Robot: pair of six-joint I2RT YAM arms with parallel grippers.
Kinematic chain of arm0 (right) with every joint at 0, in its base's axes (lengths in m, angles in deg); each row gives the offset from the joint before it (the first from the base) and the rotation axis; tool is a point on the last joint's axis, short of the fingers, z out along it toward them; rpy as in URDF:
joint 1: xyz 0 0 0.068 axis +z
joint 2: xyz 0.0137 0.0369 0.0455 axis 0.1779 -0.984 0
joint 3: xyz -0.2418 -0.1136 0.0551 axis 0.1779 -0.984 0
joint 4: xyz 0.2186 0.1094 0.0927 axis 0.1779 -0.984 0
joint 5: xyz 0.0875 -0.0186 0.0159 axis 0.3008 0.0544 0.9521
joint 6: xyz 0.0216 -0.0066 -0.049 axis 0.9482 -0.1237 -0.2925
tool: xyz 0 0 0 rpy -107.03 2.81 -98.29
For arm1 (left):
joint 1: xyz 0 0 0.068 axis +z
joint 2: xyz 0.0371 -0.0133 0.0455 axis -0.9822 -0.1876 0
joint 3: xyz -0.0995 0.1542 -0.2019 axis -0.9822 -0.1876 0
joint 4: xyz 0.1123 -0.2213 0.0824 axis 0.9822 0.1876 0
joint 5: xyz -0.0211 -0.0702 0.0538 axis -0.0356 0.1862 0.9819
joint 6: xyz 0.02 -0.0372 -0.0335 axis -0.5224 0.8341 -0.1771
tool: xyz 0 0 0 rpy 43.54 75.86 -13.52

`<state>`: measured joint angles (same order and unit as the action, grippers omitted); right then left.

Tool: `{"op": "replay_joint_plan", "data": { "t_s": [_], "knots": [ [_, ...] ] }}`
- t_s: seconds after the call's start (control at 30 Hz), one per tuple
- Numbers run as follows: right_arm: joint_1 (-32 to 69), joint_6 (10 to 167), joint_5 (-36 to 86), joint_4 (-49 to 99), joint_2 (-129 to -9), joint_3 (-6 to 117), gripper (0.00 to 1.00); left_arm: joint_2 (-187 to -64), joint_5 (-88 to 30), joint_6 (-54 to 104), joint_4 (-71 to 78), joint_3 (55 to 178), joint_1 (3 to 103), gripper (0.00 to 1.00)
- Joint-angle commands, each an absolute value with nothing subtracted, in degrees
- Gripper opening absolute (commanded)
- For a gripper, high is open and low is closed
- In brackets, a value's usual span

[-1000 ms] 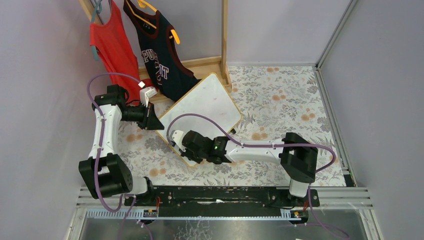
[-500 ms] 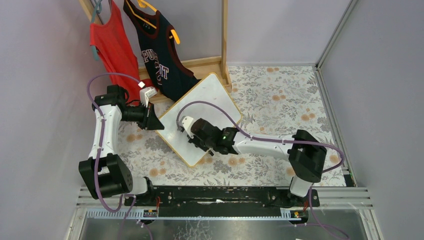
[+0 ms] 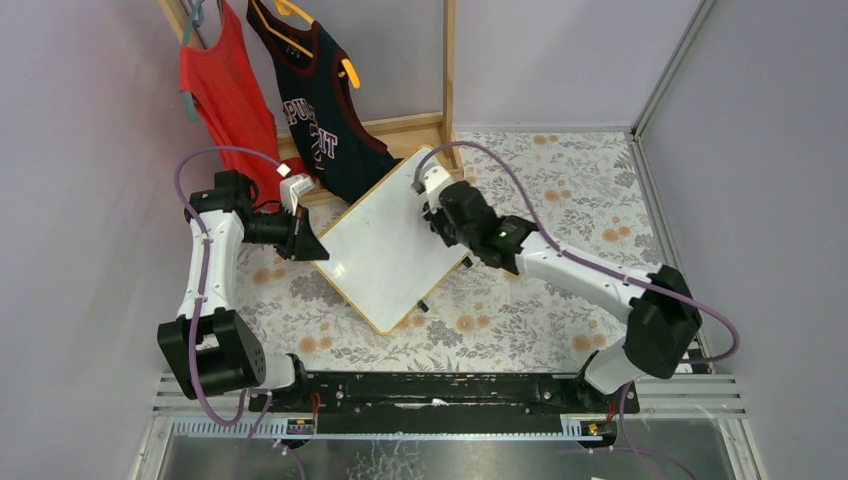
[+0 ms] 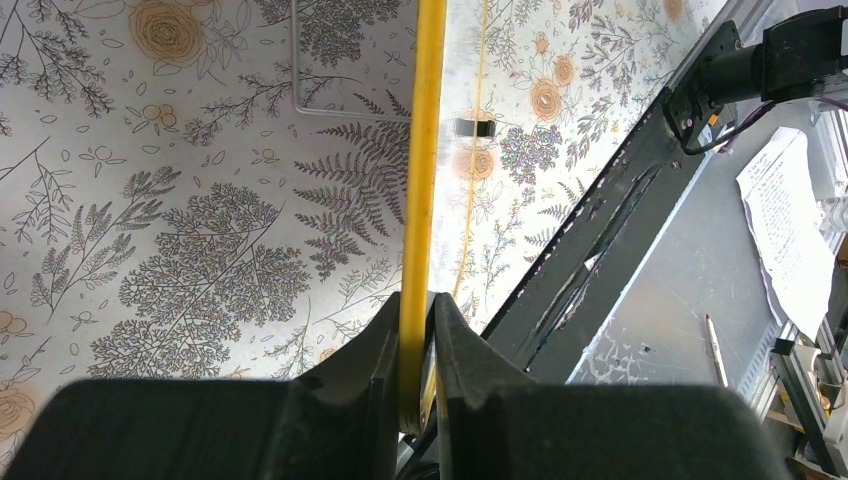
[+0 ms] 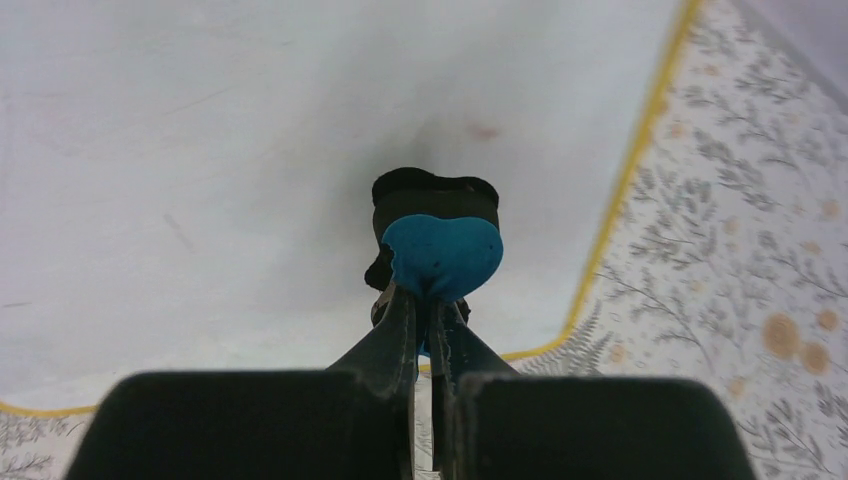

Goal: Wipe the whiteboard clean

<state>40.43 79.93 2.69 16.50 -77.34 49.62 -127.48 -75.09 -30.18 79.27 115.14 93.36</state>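
The whiteboard (image 3: 385, 245) lies tilted like a diamond on the floral cloth, its face nearly clean. A faint red smudge (image 5: 483, 131) remains near its far corner. My left gripper (image 3: 303, 241) is shut on the board's left edge, seen as a yellow-wood frame (image 4: 424, 150) between the fingers. My right gripper (image 3: 437, 203) is shut on a blue eraser (image 5: 441, 255) with a black felt pad, pressed on the board near its far right corner. The whiteboard (image 5: 200, 150) fills most of the right wrist view.
A red top (image 3: 222, 95) and a dark jersey (image 3: 320, 105) hang on a wooden rack (image 3: 448, 70) behind the board. A black foot (image 3: 423, 305) sticks out under the board's near edge. The black base rail (image 3: 440, 390) runs along the front.
My right arm has swept the eraser from the board's near corner up across its face to the far right corner. The left arm and board have stayed put.
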Motion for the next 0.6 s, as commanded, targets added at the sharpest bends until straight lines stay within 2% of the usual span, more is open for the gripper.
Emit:
{"op": "replay_joint_plan", "data": {
  "t_s": [0.0, 0.17, 0.43, 0.57],
  "knots": [
    [35.1, 79.5, 0.9, 18.3, -70.5, 49.3, 0.00, -127.5, -69.6, -32.4, 75.9, 113.8, 92.5, 0.00],
    [24.2, 81.6, 5.1, 13.3, -66.2, 50.8, 0.00, -127.5, -69.7, -32.2, 76.0, 114.2, 92.5, 0.00],
    [2.1, 81.6, 15.9, -1.9, -66.0, 56.9, 0.00, -127.5, -69.9, -31.5, 75.1, 114.1, 92.5, 0.00],
    [-4.3, 79.5, 17.3, -6.5, -67.0, 58.3, 0.00, -127.4, -70.0, -30.9, 74.5, 114.1, 92.5, 0.00]
  ]
}}
